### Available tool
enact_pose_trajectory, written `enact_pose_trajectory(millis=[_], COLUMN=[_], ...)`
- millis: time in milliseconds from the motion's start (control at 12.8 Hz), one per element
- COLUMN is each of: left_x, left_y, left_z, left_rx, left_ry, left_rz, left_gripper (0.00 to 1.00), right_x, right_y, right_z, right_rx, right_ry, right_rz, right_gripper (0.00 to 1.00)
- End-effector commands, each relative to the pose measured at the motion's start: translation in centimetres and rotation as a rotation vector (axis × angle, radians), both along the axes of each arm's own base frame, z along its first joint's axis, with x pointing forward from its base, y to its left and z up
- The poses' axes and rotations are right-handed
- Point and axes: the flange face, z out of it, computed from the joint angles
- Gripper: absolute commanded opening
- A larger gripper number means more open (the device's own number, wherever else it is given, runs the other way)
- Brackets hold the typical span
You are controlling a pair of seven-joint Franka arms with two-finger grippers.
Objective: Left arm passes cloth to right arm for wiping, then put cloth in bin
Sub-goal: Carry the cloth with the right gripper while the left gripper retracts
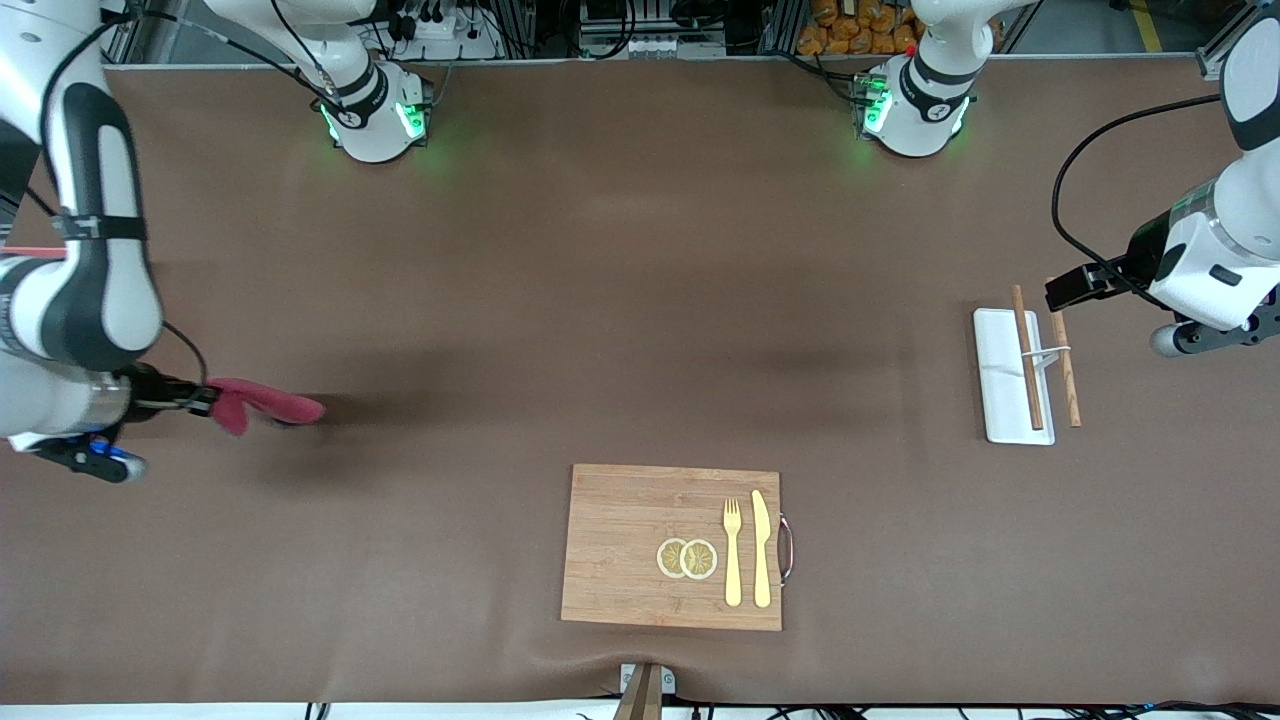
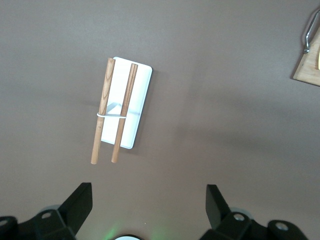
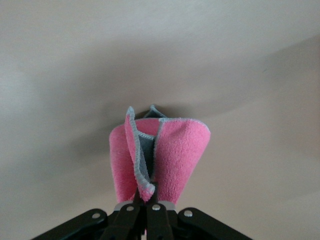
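Soft, light, floppy cloth [image 3: 165, 155]; pinched at 1 edge by right gripper [image 3: 146, 200], fingers clamped; left gripper [image 2: 149, 200] wide open, empty, waiting over the table [image 1: 620, 300].

White arms [image 1: 90, 290] — black joints; green-lit bases [image 1: 375, 115].

Brown-covered table [image 1: 620, 300], cluttered shelving [image 1: 640, 25] along its edge

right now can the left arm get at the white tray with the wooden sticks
Probably yes: the left gripper hangs open high above the white tray and its wooden sticks, with nothing between them.
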Motion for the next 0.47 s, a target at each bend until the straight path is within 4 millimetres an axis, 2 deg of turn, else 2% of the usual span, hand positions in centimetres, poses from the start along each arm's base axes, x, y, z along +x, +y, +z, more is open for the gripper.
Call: enact_pose_trajectory(millis=[0,156,234,389], left_x=[-1.5,-2.8,-3.2,-3.7], left_y=[0.3,0.9,0.3,-0.7], left_z=[2.0,4.3,5.3,6.7], left_rx=[0.041,0.042,0.044,0.050], left_ry=[-0.048,-0.085,-0.112,-0.146], left_rz=[-0.052,-0.119,-0.172,-0.202], left_gripper=[1.00,1.00,1.00,1.00], right_x=[-0.5,-1.0,-1.5,-2.4], right_y=[8.4,14.8,18.7,24.2], right_z=[0.8,1.2,1.5,1.9], right_rx=[0.002,0.024,0.027,0.001], right_ry=[0.029,0.042,0.050,0.034], right_rz=[-0.138,-0.236,-0.281,-0.350], right_gripper=[0.00,0.00,0.00,0.00])
